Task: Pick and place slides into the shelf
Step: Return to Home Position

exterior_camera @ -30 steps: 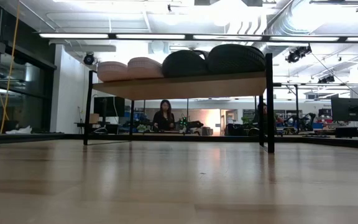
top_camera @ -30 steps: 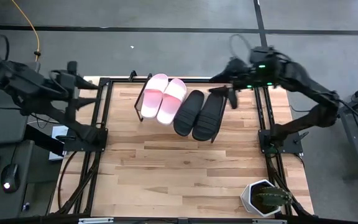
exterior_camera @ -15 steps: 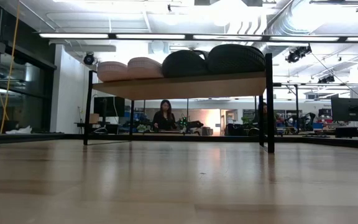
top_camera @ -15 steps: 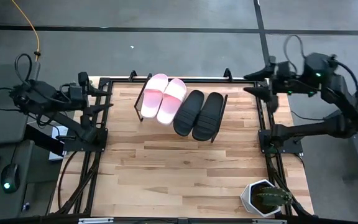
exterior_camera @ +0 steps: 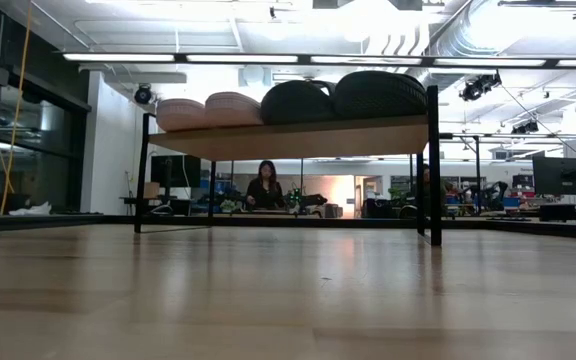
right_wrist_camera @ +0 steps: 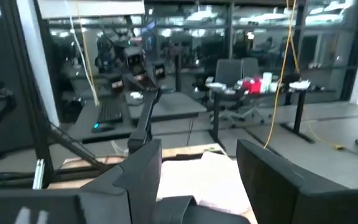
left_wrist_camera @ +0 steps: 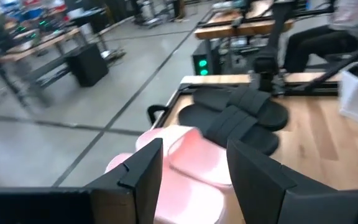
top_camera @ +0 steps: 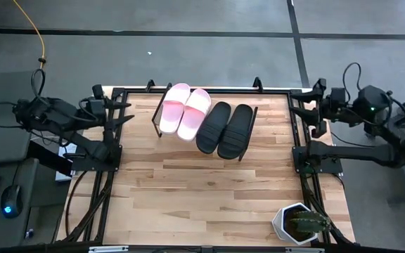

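Over on the left, the left tool (top_camera: 123, 116) hangs at the worktop's (top_camera: 202, 190) left edge, beside the black frame rail and well apart from the shelf (exterior_camera: 298, 138). Its wrist view settles the question of grip: the two dark fingers (left_wrist_camera: 143, 169) stand partly open with nothing between them, and beyond that gap the footwear shows farther off.

Moving across to the shelf at the back of the worktop, all four slides are lined up on the slanted board. First comes the left pink slide (top_camera: 173, 107), and touching its side is the right pink slide (top_camera: 195, 112). Next is the left black slide (top_camera: 213, 126), just beside the pink pair, then the right black slide (top_camera: 236, 131) pressed against its mate. The black pair sits a little nearer the front than the pink pair. From the low view the row reads the same: two pale rounded straps, then two dark ones, all resting on top of the wooden board, which stands raised on thin black legs. Under the board, far off in the room, a person (exterior_camera: 265, 188) sits at a desk.

On to the right, the right tool (top_camera: 306, 112) hovers over the worktop's right edge, also well clear of the shelf. Its fingers (right_wrist_camera: 143, 171) are about half open and hold nothing.

Down at the front right corner stands a potted plant (top_camera: 297, 223).
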`<state>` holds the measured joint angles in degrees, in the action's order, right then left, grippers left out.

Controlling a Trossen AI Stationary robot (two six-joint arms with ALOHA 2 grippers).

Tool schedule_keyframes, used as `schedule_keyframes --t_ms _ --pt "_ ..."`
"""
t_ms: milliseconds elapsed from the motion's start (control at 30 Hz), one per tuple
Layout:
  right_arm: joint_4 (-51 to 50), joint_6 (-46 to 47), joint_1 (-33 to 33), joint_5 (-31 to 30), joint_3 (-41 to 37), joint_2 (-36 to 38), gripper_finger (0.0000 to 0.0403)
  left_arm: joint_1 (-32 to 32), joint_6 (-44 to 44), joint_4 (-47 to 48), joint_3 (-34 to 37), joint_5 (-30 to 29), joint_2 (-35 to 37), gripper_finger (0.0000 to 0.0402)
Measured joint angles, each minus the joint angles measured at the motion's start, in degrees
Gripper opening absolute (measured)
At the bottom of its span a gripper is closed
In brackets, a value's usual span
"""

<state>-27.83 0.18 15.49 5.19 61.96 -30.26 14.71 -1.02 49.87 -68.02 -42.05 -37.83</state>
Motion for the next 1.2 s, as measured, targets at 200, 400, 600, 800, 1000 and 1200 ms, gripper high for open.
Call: schedule_keyframes --t_ms 200,400,600,800,1000,1200 --pt "1.9 0.0 0.0 1.8 -4.8 1.9 0.0197 -11.1 0.4 -3.6 6.5 8.5 1.9 0.0166" --pt "2.5 0.3 0.0 1.3 -8.1 1.3 0.0197 -26.1 5.5 -13.8 14.0 28.6 2.0 0.0166" --pt "1.2 2.4 0.0 2.5 -8.5 3.3 0.0197 -34.6 6.8 -20.8 16.8 39.6 2.5 0.0165" --pt "5.1 3.0 -0.9 2.9 -16.1 9.6 0.0197 -36.1 5.9 -26.7 23.8 42.6 4.9 0.0165" --pt "15.0 5.0 -0.9 3.9 -28.8 20.4 0.0197 -36.1 2.9 -33.4 32.5 42.5 9.1 0.0165" --pt "21.2 6.4 -0.9 4.3 -37.6 30.0 0.0197 -36.1 0.7 -38.8 37.4 42.7 13.1 0.0165"
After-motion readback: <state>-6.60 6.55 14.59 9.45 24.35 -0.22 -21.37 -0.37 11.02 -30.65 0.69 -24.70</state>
